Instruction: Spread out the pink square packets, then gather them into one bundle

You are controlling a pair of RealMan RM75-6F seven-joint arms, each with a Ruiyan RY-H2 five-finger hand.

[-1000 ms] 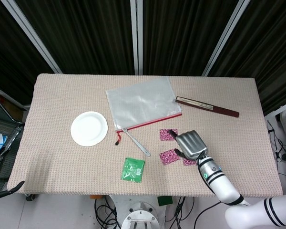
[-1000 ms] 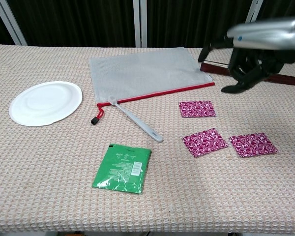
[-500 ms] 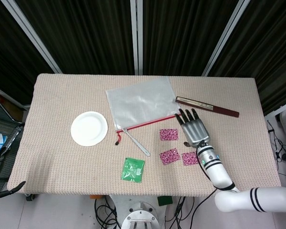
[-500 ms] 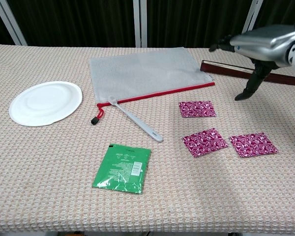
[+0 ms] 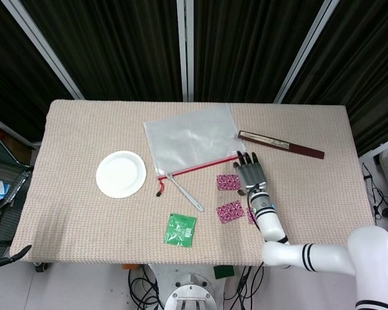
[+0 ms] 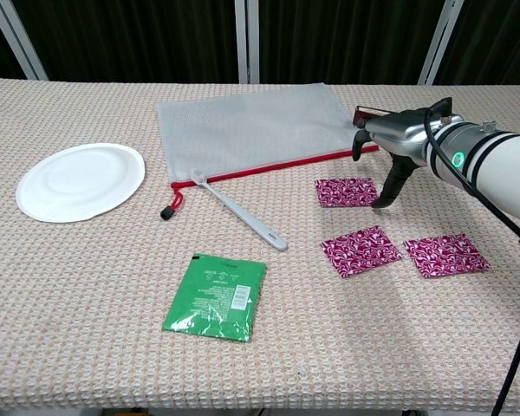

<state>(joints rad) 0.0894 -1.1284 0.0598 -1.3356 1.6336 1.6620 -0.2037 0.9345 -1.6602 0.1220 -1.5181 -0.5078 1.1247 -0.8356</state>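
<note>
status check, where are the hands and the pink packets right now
Right hand open, fingers out, thumb tip at the far pink packet. Left hand not in view. Three pink packets lie spread apart, none gathered. White spoon and green sachet lie clear.

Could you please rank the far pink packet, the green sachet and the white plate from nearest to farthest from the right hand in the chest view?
1. Far pink packet, directly beside the right hand.
2. Green sachet, front centre.
3. White plate, far left.
</note>
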